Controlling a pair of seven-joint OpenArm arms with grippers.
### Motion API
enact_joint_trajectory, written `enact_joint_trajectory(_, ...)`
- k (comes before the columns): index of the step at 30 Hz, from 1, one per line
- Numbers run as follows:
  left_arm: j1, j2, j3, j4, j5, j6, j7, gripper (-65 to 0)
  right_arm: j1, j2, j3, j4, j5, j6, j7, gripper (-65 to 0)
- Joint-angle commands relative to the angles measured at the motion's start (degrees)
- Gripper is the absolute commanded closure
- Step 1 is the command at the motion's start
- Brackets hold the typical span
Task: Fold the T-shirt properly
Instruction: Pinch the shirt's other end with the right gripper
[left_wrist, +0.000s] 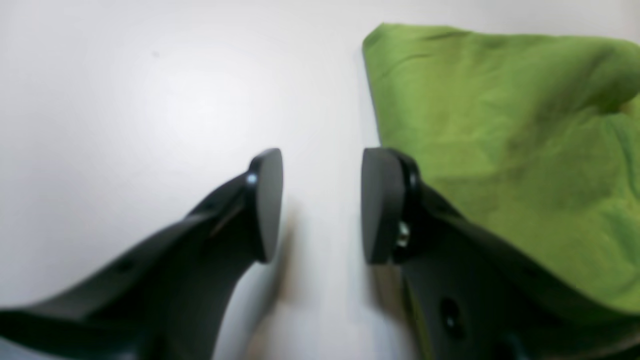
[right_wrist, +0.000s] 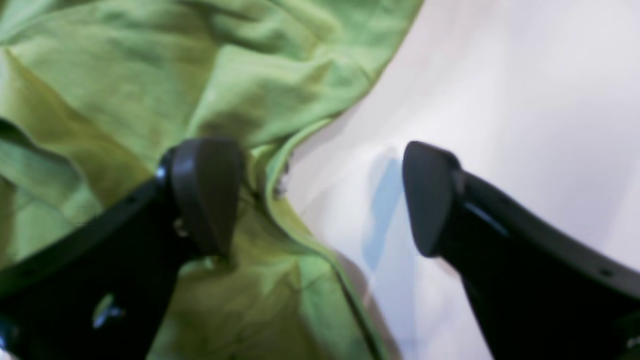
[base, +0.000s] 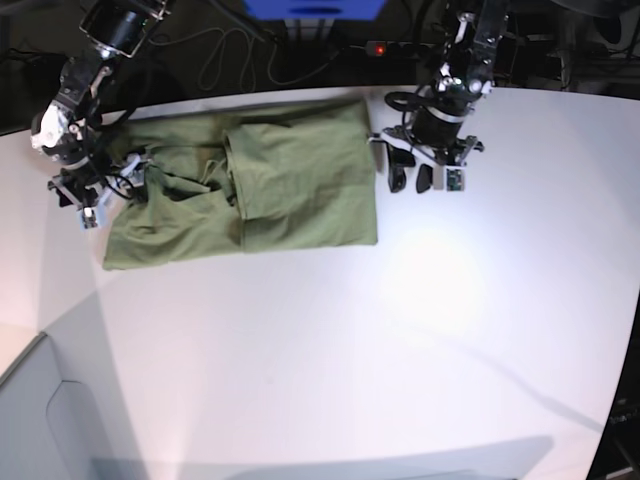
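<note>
In the left wrist view, the left hand (left_wrist: 322, 205) stands with its jaws apart and nothing between them, over bare white desk (left_wrist: 125, 100), just beside a folded edge of the T-shirt (left_wrist: 500, 140). The cloth reads as soft, light and limp, with shallow wrinkles; it should drape and slide under a pull, so a grip belongs on a doubled edge or corner, not on the flat middle. In the right wrist view, the right hand (right_wrist: 320, 197) is spread wide, one finger resting over rumpled fabric, the other over the desk, with a hemmed edge of the T-shirt between them, unclamped. In the base view, the T-shirt lies partly folded on the far-left part of the desk, between both hands. No brand, label or legible writing is visible in any view.
</note>
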Motion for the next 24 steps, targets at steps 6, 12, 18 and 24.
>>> enact_joint_trajectory(6, 0.0, -0.2, -0.1, 1.0, -0.1, -0.4, -1.3, -24.7, 0.5, 0.4, 0.2, 3.5, 0.8, 1.0, 1.2, -49.8)
enact_joint_trajectory(12, 0.0, -0.2, 0.0, 1.0, -0.1, -0.4, -1.3, -24.7, 0.8, -0.5, 0.2, 6.4, 0.8, 1.0, 0.9, -49.8)
enact_joint_trajectory(18, 0.0, -0.2, 0.0, 1.0, -0.1, -0.4, -1.3, -24.7, 0.8, -1.2, -0.2, 6.2, 0.8, 1.0, 0.9, -49.8)
enact_joint_trajectory(24, 0.1, -0.2, 0.0, 1.0, -0.1, -0.3, -1.3, -24.7, 1.0, -1.1, 0.1, -0.1, 0.8, 1.0, 1.2, -49.8)
